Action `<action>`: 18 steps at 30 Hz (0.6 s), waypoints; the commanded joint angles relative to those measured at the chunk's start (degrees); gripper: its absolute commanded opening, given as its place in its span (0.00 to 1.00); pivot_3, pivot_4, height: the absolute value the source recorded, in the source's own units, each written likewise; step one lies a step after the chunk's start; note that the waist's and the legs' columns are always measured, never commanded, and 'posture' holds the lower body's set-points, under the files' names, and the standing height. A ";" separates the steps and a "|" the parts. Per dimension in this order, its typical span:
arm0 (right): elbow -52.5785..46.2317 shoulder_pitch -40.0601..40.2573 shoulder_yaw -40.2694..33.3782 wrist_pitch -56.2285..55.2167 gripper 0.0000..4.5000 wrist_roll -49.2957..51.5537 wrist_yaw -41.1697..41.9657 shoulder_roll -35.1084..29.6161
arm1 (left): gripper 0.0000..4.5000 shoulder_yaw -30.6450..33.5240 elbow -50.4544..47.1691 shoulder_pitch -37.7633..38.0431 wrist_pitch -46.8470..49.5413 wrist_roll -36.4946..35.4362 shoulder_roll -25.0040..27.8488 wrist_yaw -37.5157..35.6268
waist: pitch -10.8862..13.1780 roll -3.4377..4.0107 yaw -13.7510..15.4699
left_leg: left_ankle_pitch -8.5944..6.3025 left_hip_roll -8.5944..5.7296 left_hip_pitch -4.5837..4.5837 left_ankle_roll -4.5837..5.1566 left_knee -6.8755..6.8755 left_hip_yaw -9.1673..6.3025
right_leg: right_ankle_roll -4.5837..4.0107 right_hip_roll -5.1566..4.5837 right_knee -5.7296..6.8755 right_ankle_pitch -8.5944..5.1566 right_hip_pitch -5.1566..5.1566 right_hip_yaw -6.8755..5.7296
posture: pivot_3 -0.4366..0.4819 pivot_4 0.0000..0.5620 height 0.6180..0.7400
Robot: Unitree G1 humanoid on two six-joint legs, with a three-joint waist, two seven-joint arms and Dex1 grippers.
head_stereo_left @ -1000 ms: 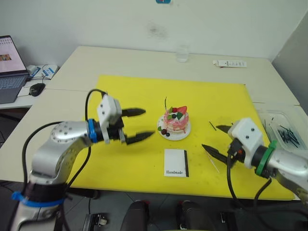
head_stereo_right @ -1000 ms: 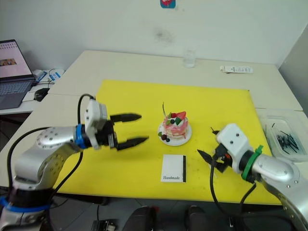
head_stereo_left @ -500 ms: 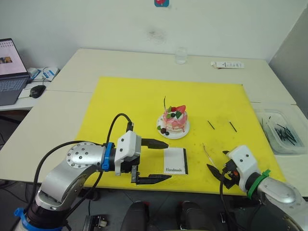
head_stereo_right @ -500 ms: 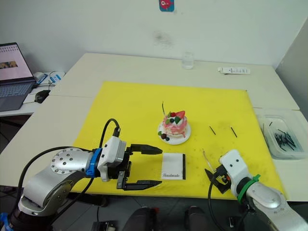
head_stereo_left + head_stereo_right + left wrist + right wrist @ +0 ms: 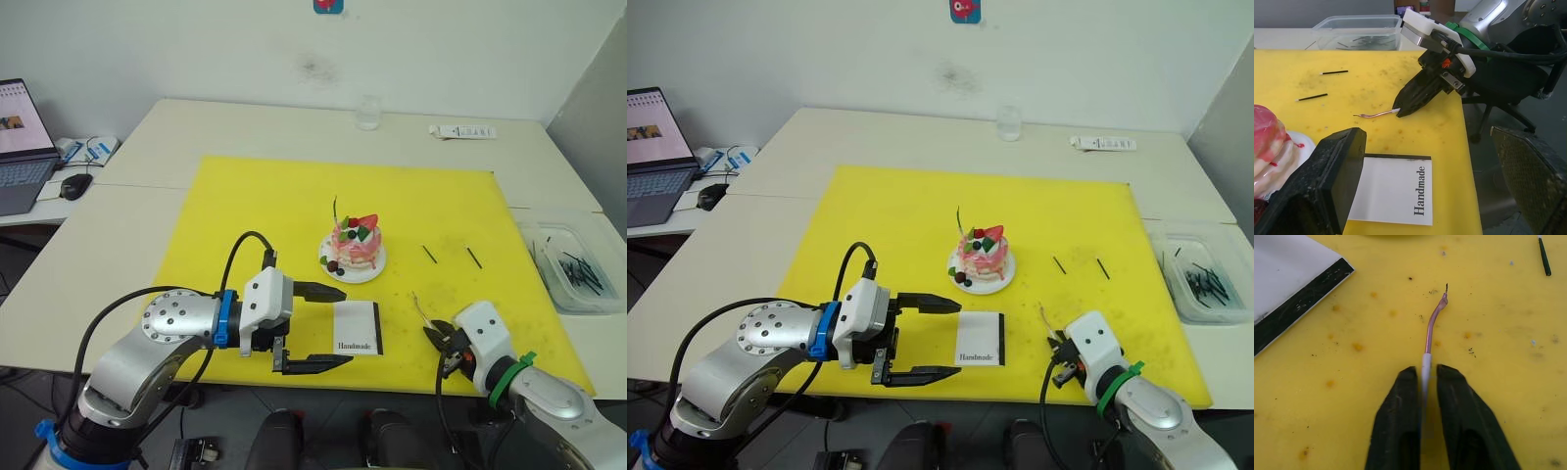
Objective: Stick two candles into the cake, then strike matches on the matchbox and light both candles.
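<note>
On the counter's yellow mat (image 5: 255, 206), the cake (image 5: 355, 245) holds one candle (image 5: 335, 210), the left gripper (image 5: 318, 326) waits with fingers apart beside the matchbox (image 5: 357, 329), and the right gripper (image 5: 1422, 382) is closing around the second candle (image 5: 1432, 325); lighting remains, matches (image 5: 429, 254) lying unobstructed nearby.

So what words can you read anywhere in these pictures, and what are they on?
"Handmade" in black letters, on the flat white rectangular matchbox lying on the yellow mat.
The open laptop's screen shows something too small to read.
The small blue and red sign on the wall is too blurred to read.
</note>
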 commanded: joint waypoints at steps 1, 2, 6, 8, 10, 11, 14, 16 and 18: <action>-2.15 -0.04 -2.15 0.99 0.01 0.96 1.10 -0.29 | 1.00 -0.46 -1.25 -0.11 -0.35 -0.23 0.05 -0.01 | 0.00 0.00 0.00 | 0.00 0.00 0.00 0.00 -0.01 0.00 | 0.00 0.00 0.00 0.00 0.00 0.00 | 0.48 0.27 0.98; -2.75 -0.06 -3.09 1.38 0.01 1.75 1.88 -0.77 | 1.00 -0.60 -1.13 -0.05 -0.51 -0.09 0.00 -0.08 | 0.00 0.00 0.01 | 0.00 0.00 -0.01 0.00 -0.01 0.00 | 0.00 0.00 0.00 0.00 0.00 -0.01 | 0.48 0.27 0.98; -4.02 0.87 -9.94 1.49 0.01 4.29 7.21 -4.88 | 1.00 -1.04 -1.71 0.29 -0.27 -0.56 -0.24 0.02 | 0.00 0.00 0.02 | 0.00 0.00 -0.02 0.00 -0.04 -0.01 | 0.00 0.01 0.00 -0.01 -0.02 -0.02 | 0.48 0.27 0.98; -3.18 2.03 -14.87 1.03 0.01 5.18 10.51 -7.65 | 1.00 -1.44 -2.49 0.71 0.00 -1.05 -0.49 0.22 | 0.00 0.00 0.03 | 0.00 -0.02 -0.03 0.00 -0.03 0.00 | 0.00 0.03 -0.01 -0.01 -0.03 -0.02 | 0.48 0.27 0.98; -0.75 4.62 -20.59 -0.94 0.01 5.37 15.35 -10.97 | 1.00 -1.78 -3.16 1.05 0.16 -1.41 -0.79 0.53 | 0.00 0.00 0.05 | 0.00 -0.03 -0.04 0.00 -0.04 -0.01 | 0.00 0.03 -0.02 -0.01 -0.02 -0.02 | 0.48 0.27 0.98; 0.89 6.39 -23.46 -2.49 0.01 5.05 18.16 -12.74 | 1.00 -1.93 -3.47 1.10 0.30 -1.65 -0.94 0.64 | 0.00 0.00 0.06 | 0.00 -0.03 -0.04 0.00 -0.03 -0.01 | 0.00 0.03 -0.03 -0.01 -0.02 -0.03 | 0.48 0.27 0.98; 6.36 11.42 -30.06 -9.04 0.01 3.76 26.78 -17.06 | 1.00 -2.27 -4.36 0.79 0.81 -2.27 -1.28 0.64 | 0.00 0.00 0.15 | 0.00 -0.05 -0.05 0.00 -0.03 -0.04 | -0.01 0.05 -0.04 -0.02 0.00 -0.06 | 0.48 0.27 0.98; 10.41 13.56 -33.11 -12.82 0.01 3.19 31.56 -19.16 | 1.00 -2.51 -4.77 0.49 1.07 -2.56 -1.34 0.67 | 0.00 0.01 0.15 | 0.00 -0.05 -0.03 0.00 -0.03 -0.03 | -0.01 0.06 -0.04 -0.02 0.02 -0.05 | 0.48 0.27 0.98; 15.30 14.27 -35.40 -15.73 0.01 2.50 35.08 -20.84 | 1.00 -2.82 -5.07 0.11 1.35 -2.95 -1.57 0.89 | -0.01 0.02 0.10 | 0.00 -0.04 -0.01 0.00 -0.02 -0.04 | -0.01 0.06 -0.02 -0.01 0.03 -0.04 | 0.48 0.27 0.98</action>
